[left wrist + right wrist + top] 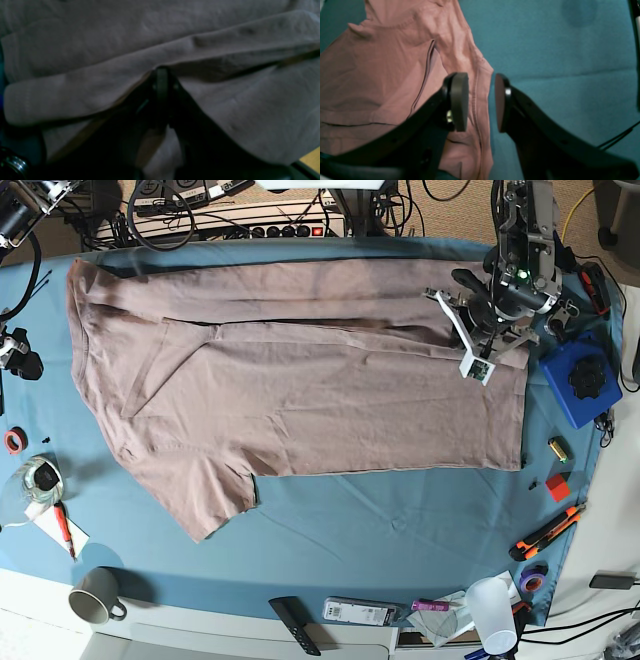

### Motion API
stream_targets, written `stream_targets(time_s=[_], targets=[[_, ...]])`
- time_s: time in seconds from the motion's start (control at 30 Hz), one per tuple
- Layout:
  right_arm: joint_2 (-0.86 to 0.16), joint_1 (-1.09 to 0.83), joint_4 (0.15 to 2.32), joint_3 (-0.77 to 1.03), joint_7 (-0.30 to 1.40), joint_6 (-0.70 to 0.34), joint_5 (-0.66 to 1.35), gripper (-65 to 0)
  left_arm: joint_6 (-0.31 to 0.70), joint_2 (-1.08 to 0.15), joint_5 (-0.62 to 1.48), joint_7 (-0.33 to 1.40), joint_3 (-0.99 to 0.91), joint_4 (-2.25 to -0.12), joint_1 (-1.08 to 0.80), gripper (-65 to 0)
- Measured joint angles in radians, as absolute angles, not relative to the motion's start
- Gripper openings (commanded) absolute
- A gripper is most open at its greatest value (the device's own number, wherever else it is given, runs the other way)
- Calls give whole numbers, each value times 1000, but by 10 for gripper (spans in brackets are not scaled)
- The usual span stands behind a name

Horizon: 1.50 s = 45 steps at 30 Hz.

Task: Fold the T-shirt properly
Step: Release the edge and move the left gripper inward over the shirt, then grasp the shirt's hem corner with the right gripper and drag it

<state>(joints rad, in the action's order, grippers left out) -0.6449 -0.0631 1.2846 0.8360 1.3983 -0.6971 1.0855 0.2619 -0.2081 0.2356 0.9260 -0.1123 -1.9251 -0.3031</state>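
The teal-blue table cloth covers the work surface. The T-shirt lies spread flat on it, across the cloth's far half, with one long edge folded over along the far side. One sleeve projects toward the near edge of the cloth.

The left gripper sits over the T-shirt's hem end, on the base view's right. Its jaws are fully closed, and in the left wrist view a fold of the fabric lies pinched at the fingertips.

The right gripper appears at the base view's left edge. Its jaws stand moderately apart, with nothing between them. It hangs above a seamed edge of the T-shirt, one pad over the fabric and the other over bare cloth.

A blue box sits just beside the T-shirt's hem end. A grey mug stands well apart from the T-shirt.
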Motion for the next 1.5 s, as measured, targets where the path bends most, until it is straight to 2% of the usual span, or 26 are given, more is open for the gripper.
stream_targets(time_s=[0.33, 0.53, 0.7, 0.73, 0.8, 0.87, 0.9, 1.03, 1.2, 1.3, 1.5], targets=[[-645, -63, 1285, 836, 1394, -697, 1085, -465, 262, -208, 236, 873, -112, -1876, -271, -650], [-645, -58, 1285, 836, 1305, -697, 1094, -465, 215, -208, 231, 889, -112, -1887, -235, -650], [-645, -42, 1285, 836, 1256, -697, 1143, -465, 229, -208, 233, 881, -112, -1917, -202, -650], [-645, -29, 1285, 836, 1257, -697, 1129, -465, 229, -208, 233, 883, -112, -1917, -200, -625], [-645, 12, 1285, 835, 1257, -697, 1061, -465, 229, -208, 231, 885, -112, -1917, -196, -534], [-645, 56, 1285, 821, 1248, -697, 1016, -464, 229, -208, 233, 885, -112, -1917, -192, -498], [-646, 77, 1284, 804, 1236, -697, 999, -461, 229, -208, 233, 885, -112, -1917, -191, -494], [-648, 172, 1281, 685, 1187, -697, 899, -364, 229, -208, 232, 905, -112, -1925, -191, -494], [-648, 284, 1245, 442, 1080, -697, 763, -362, 232, -208, 235, 949, -111, -1985, -193, -494], [-646, 352, 1196, 315, 1064, -648, 671, -362, 232, -209, 236, 950, -112, -2011, -211, -494], [-645, 466, 998, 123, 1032, -636, 647, -362, 232, -209, 236, 950, -112, -2059, -252, -494]])
